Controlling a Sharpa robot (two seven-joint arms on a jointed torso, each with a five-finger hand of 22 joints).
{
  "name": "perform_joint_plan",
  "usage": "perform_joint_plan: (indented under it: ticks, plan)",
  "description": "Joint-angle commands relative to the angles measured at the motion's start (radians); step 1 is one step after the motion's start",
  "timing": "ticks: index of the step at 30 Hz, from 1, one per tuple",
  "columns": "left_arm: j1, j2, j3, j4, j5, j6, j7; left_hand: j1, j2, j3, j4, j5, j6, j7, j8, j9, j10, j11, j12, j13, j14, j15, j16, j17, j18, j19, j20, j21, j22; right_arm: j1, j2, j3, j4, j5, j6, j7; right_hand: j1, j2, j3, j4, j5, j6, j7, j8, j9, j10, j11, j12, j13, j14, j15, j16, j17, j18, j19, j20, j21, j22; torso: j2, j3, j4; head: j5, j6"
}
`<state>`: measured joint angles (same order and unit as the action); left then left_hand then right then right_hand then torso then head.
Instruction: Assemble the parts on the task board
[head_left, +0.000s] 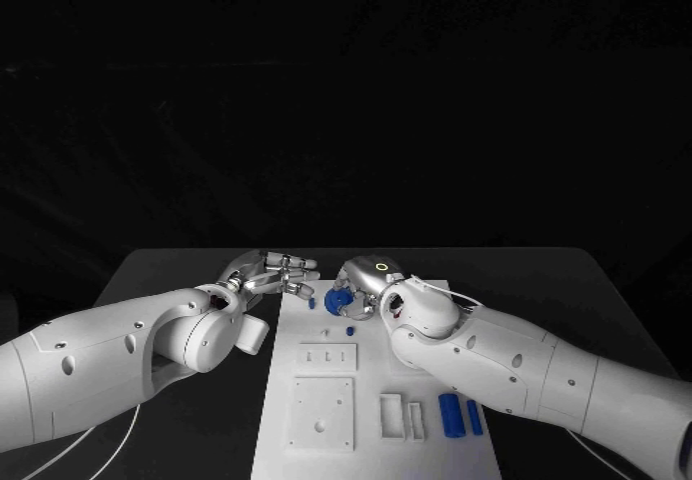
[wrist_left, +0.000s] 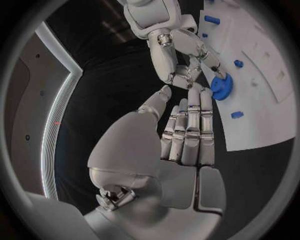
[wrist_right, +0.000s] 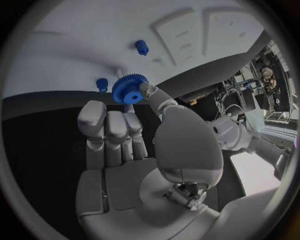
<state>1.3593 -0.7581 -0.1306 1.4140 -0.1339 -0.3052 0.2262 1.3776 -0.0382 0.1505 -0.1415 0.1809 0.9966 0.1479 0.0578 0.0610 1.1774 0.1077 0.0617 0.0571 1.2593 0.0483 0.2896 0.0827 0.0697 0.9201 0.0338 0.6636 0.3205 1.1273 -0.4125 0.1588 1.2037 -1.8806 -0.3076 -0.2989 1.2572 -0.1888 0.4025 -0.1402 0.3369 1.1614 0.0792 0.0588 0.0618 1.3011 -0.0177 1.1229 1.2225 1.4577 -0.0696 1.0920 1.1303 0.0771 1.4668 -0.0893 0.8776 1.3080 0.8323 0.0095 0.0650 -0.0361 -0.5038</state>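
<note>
Two white robot arms are reaching in over a black table (head_left: 173, 265) toward the far end of the white task board (head_left: 325, 400), which lies lengthwise down the middle of the table.

The right hand (head_left: 364, 290) is holding a blue gear (head_left: 339, 299) over the far end of the board. In the right wrist view, the gear (wrist_right: 129, 89) is pinched between the thumb tip and the fingertips (wrist_right: 134, 120), so this hand is clamped on the part. The left wrist view shows the same gear (wrist_left: 220, 86) in the right hand's fingers, at the board's edge.

The left hand (head_left: 267, 275) is hovering just beside the right hand, at the board's far left corner. In its own wrist view, its fingers (wrist_left: 187, 132) are lying straight and side by side, with the thumb a little apart, and they are holding nothing.

Near the gear, two small blue pegs (wrist_right: 142, 47) (wrist_right: 102, 84) are standing on the board. At the near end of the board, two blue cylinders (head_left: 460, 414) are lying side by side, next to pale rectangular recesses (head_left: 400, 415).
</note>
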Motion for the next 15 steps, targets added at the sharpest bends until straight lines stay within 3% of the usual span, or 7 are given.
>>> perform_joint_plan:
  ticks: [1, 8, 15]
  plan:
    - [0.001, 0.004, 0.001, 0.0, -0.003, 0.014, 0.004, -0.005, 0.004, -0.002, -0.006, 0.007, -0.002, 0.003, 0.005, 0.002, -0.006, -0.001, -0.003, 0.001, -0.006, 0.002, 0.003, -0.001, 0.016, -0.006, -0.002, 0.003, -0.001, 0.0, 0.011, -0.006, -0.02, -0.02, 0.007, 0.004, -0.006, 0.003, 0.006, 0.0, 0.0, 0.003, 0.001, 0.003, 0.001, 0.002, 0.0, -0.002, -0.001, -0.002, -0.007, -0.004, -0.002, -0.006, 0.031, -0.008, 0.003, 0.107, 0.0, 0.001, -0.002, 0.005, -0.002]
    - [0.001, 0.006, 0.001, -0.002, -0.003, 0.016, 0.004, -0.005, 0.004, -0.002, -0.006, 0.007, -0.002, 0.003, 0.005, 0.002, -0.006, -0.001, -0.003, 0.001, -0.006, 0.002, 0.003, -0.001, 0.016, -0.006, -0.002, 0.003, -0.001, 0.0, 0.029, -0.024, -0.064, -0.075, -0.007, -0.016, 0.001, 0.001, 0.012, -0.002, -0.014, 0.001, 0.001, 0.003, 0.001, 0.0, 0.0, -0.008, -0.005, -0.002, -0.006, -0.009, -0.006, -0.006, 0.031, -0.008, 0.001, 0.107, -0.001, 0.0017, -0.0046, 0.007, -0.003]
    - [0.001, 0.006, 0.001, -0.003, -0.003, 0.016, 0.004, -0.005, 0.004, -0.002, -0.006, 0.007, -0.002, 0.003, 0.005, 0.002, -0.006, -0.001, -0.003, 0.001, -0.006, 0.002, 0.003, -0.001, 0.016, -0.006, -0.002, 0.003, -0.001, 0.0, 0.034, -0.029, -0.084, -0.097, -0.011, -0.036, 0.001, -0.003, 0.026, -0.002, -0.019, 0.003, 0.001, 0.003, 0.001, 0.0, 0.001, -0.01, -0.007, -0.002, -0.006, -0.01, -0.008, -0.007, 0.032, -0.007, 0.005, 0.108, -0.002, 0.0024, -0.0046, 0.013, -0.004]
